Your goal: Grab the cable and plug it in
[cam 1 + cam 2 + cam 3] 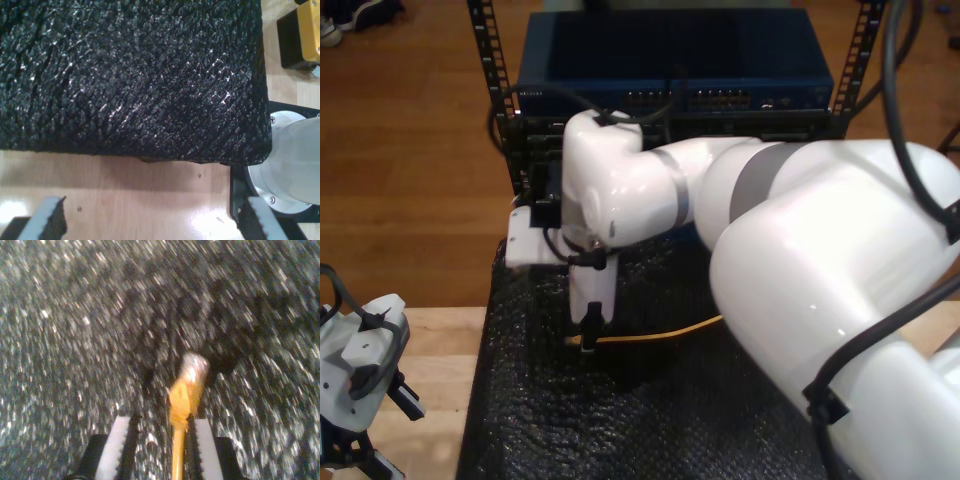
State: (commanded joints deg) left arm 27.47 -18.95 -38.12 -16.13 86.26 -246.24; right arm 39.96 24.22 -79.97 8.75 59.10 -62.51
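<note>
The yellow-orange cable (178,450) runs between the fingers of my second gripper (164,420), lying against one pad (194,440). Its clear plug (193,369) sticks out past the fingertips over the blurred black mat. The gripper is still part open around the cable. In the exterior view my second gripper (588,338) points straight down at the mat (650,420). From it the cable (665,329) trails toward the exterior view's right, under the big white arm. My first gripper (152,217) is open with nothing in it, over bare wood beside the mat's edge (130,75).
A blue network switch (670,60) with a row of ports (705,98) sits in a black rack behind the mat. A grey-white arm head (360,360) hangs at the exterior view's lower left. A yellow-and-black box (300,30) and a round arm base (295,160) stand near the mat.
</note>
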